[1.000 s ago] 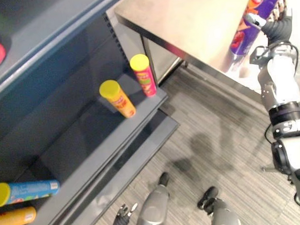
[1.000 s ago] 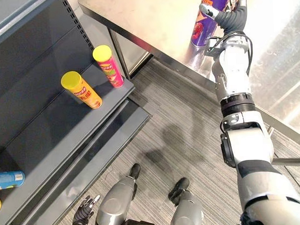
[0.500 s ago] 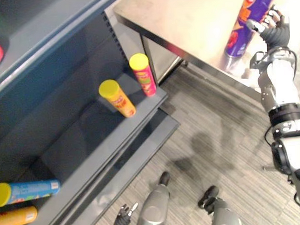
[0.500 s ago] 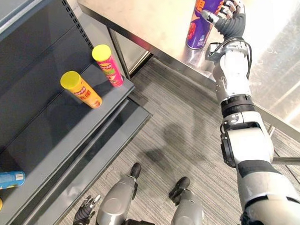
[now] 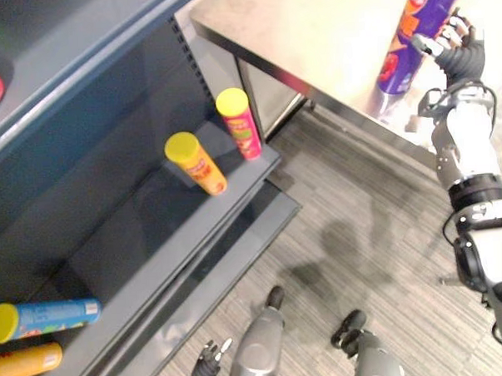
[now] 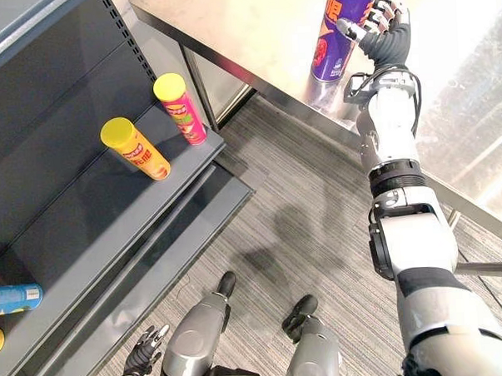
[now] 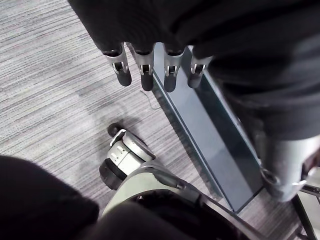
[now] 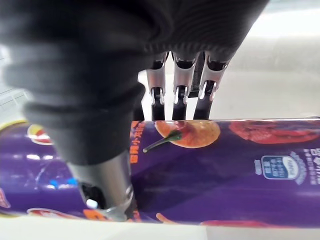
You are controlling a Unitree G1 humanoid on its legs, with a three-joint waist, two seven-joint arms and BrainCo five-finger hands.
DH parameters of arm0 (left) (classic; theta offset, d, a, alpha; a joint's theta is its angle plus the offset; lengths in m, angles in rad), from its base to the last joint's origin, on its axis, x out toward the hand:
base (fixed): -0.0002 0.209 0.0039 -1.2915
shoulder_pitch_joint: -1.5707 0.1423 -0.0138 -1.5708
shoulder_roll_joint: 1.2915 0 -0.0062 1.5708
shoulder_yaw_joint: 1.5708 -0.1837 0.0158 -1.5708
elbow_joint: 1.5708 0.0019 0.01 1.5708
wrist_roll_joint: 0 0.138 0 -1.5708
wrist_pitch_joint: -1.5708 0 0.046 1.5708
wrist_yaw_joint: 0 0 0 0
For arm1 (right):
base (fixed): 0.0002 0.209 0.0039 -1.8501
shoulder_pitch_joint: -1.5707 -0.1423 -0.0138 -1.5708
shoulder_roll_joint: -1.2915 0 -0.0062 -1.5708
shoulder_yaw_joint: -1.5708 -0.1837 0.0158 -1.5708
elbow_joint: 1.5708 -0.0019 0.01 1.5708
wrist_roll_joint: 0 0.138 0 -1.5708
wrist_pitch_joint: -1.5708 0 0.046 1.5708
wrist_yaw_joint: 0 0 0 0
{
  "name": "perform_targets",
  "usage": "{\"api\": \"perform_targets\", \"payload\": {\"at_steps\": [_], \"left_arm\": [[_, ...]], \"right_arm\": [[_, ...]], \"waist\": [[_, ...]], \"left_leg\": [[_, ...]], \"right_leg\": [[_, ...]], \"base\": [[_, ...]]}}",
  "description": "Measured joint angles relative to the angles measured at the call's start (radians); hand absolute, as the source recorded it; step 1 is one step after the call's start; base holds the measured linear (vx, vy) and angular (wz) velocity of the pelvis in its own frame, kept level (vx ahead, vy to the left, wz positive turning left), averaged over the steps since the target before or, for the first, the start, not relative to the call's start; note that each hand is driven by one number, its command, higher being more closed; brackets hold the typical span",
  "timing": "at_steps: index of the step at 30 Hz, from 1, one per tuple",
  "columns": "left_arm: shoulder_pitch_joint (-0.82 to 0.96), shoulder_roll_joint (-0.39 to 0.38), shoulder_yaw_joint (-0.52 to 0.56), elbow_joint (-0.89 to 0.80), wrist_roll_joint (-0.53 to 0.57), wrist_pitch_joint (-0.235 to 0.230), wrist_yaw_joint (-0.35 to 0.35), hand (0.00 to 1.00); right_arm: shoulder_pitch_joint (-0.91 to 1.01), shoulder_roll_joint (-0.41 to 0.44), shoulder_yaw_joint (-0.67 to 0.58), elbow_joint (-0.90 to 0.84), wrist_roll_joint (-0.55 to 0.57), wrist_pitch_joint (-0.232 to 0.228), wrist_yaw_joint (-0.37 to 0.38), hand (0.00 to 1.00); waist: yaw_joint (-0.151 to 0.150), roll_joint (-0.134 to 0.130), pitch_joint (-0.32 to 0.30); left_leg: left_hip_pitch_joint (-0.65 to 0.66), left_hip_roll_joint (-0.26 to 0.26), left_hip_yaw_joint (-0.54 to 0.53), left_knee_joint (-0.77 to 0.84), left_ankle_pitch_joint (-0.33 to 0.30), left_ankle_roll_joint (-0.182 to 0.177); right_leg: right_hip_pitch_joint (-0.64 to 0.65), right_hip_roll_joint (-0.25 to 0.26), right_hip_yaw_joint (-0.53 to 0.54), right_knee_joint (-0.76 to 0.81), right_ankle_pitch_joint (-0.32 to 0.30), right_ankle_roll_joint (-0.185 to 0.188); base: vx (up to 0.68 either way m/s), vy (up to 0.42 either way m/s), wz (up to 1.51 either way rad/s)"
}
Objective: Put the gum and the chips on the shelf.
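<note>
I am looking down on a dark grey shelf unit [image 5: 153, 234] taking up the left side. A grey striped carpet floor [image 5: 361, 225] is spreading open between it and the steel tabletop [image 5: 311, 27] at the upper right. On the middle shelf board, an orange tube [image 5: 197, 164] and a red tube [image 5: 240, 124], both yellow-lidded, are standing upright near the board's right end. A blue tube [image 5: 44, 319] and another orange one [image 5: 21, 367] are standing upright at the far left, and I am seeing a bare stretch of board between the two pairs. The purple chips can [image 6: 338, 34] is standing upright on the tabletop, close to its front edge. My right hand [image 6: 386, 34] is wrapping it, with the fingers [image 8: 181, 95] curling behind and the thumb pressing the near side. My left hand [image 5: 205, 371] is hanging low over the floor, fingers [image 7: 145, 75] relaxed and holding nothing.
</note>
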Motion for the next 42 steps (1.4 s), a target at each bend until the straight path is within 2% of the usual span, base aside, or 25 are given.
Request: {"api": "perform_targets", "payload": {"at_steps": [11, 19, 20, 35, 42], "left_arm": [[0.001, 0.001, -0.001, -0.006, 0.002, 0.0, 0.001, 0.0], [0.003, 0.014, -0.002, -0.007, 0.003, 0.001, 0.002, 0.0], [0.003, 0.014, -0.001, -0.007, 0.003, 0.001, 0.002, 0.0], [0.003, 0.015, -0.001, -0.008, 0.007, 0.0, 0.003, 0.0], [0.003, 0.012, -0.003, -0.008, 0.007, 0.0, 0.002, 0.0]], "right_arm": [[0.021, 0.0, 0.004, -0.01, -0.002, -0.016, -0.009, 1.0], [0.057, -0.007, 0.004, -0.035, -0.002, -0.014, -0.007, 1.0], [0.066, -0.007, 0.004, -0.047, -0.002, -0.014, -0.005, 0.0], [0.061, -0.049, 0.004, -0.05, -0.001, -0.014, 0.014, 0.0], [0.036, -0.053, 0.003, -0.043, -0.002, 0.003, 0.013, 0.0]], "waist": [[0.001, -0.001, 0.0], [-0.019, -0.011, 0.006], [-0.02, -0.012, 0.007], [-0.021, -0.013, 0.03], [-0.021, -0.007, 0.038]], "left_leg": [[0.009, 0.011, 0.026, 0.0, 0.0, 0.0], [0.018, 0.019, 0.037, 0.001, 0.0, 0.0], [0.018, 0.021, 0.042, 0.001, 0.0, 0.0], [0.018, 0.022, 0.047, 0.001, 0.0, 0.001], [0.015, 0.011, 0.032, 0.002, 0.001, 0.002]], "right_leg": [[0.004, 0.021, 0.026, -0.03, 0.029, -0.005], [0.022, 0.041, 0.037, -0.071, 0.055, -0.007], [0.022, 0.045, 0.041, -0.077, 0.058, -0.007], [0.022, 0.048, 0.046, -0.081, 0.067, -0.007], [0.022, 0.036, 0.038, -0.071, 0.066, -0.006]], "base": [[0.0, 0.002, -0.07], [-0.03, 0.012, -0.06], [-0.01, 0.006, -0.13], [0.0, 0.002, -0.02], [0.01, 0.012, 0.05]]}}
